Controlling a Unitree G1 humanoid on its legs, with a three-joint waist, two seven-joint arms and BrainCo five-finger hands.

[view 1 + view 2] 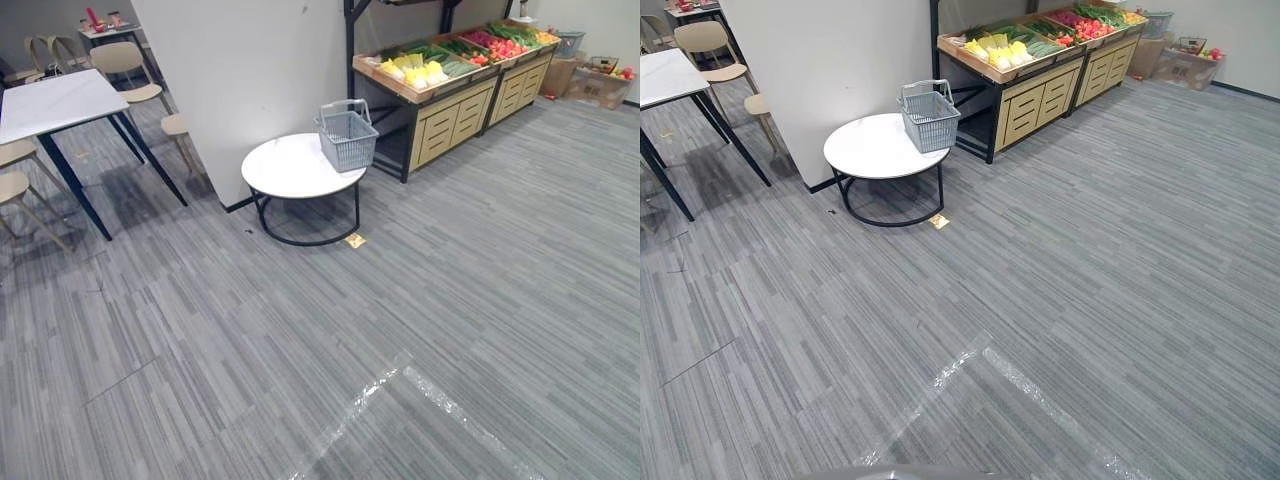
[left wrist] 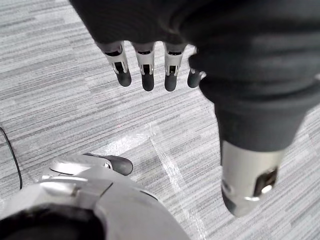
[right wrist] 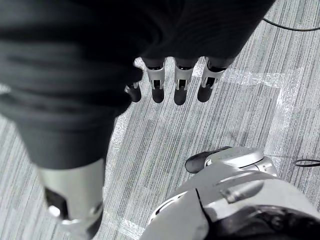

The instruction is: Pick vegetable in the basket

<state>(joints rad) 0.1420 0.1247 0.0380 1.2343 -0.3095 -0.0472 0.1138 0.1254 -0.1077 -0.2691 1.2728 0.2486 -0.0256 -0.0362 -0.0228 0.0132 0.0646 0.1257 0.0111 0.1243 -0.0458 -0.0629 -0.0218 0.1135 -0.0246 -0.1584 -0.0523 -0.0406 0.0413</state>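
Produce stand [image 1: 440, 125]: the upper frame is cut off by the top edge. The vegetables [image 1: 415, 70] on it are too small to name by kind and show only as yellow, green and red patches.

Basket [image 1: 348, 138]: its inside shows from above and looks empty. It hides part of the round table's [image 1: 285, 170] far rim.

Rectangular table [image 1: 60, 100]: cut off at the left edge.

Left hand [image 2: 147, 75] and right hand [image 3: 180, 85]: palms are hidden under their dark covers.
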